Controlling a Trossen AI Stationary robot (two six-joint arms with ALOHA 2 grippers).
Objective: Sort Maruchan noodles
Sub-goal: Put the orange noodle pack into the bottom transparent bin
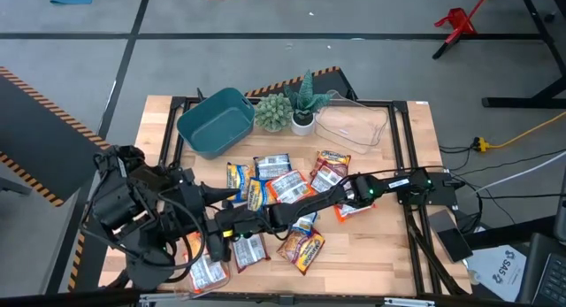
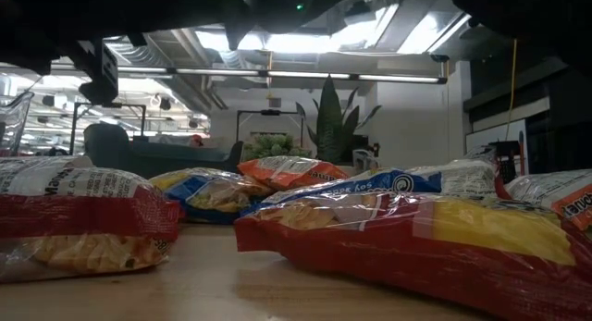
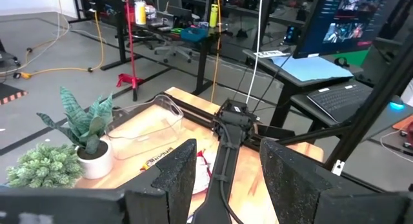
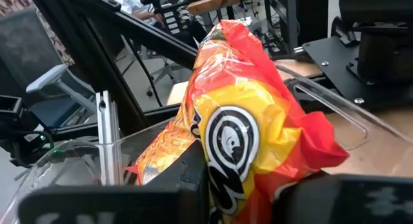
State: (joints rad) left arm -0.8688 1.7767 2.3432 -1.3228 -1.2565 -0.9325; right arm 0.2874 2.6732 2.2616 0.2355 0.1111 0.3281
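Observation:
Several Maruchan noodle packets (image 1: pixel 283 188) lie loose on the wooden table; the low view shows a red one (image 2: pixel 398 238) up close. My right gripper (image 4: pixel 245 192) reaches across to the table's near left and is shut on an orange-red packet with a yellow patch (image 4: pixel 245 101), held over a clear tub (image 4: pixel 322 101) that has another orange packet (image 4: pixel 161 153) in it. My left gripper (image 3: pixel 226 179) is raised at the left, open, with nothing between its fingers. My right gripper pinches the orange-red packet's near end (image 4: pixel 226 179) between its two fingers. The fingers point roughly level toward the table's left side. The packet stands out beyond the fingertips, crumpled and lifted clear above the clear tub.
A teal bin (image 1: pixel 215 121), two small potted plants (image 1: pixel 274 112) (image 1: pixel 303 103) and a second clear tub (image 1: pixel 354 126) stand along the far edge. My right arm (image 1: pixel 354 190) lies across the pile of packets. Bare wood shows at the near right.

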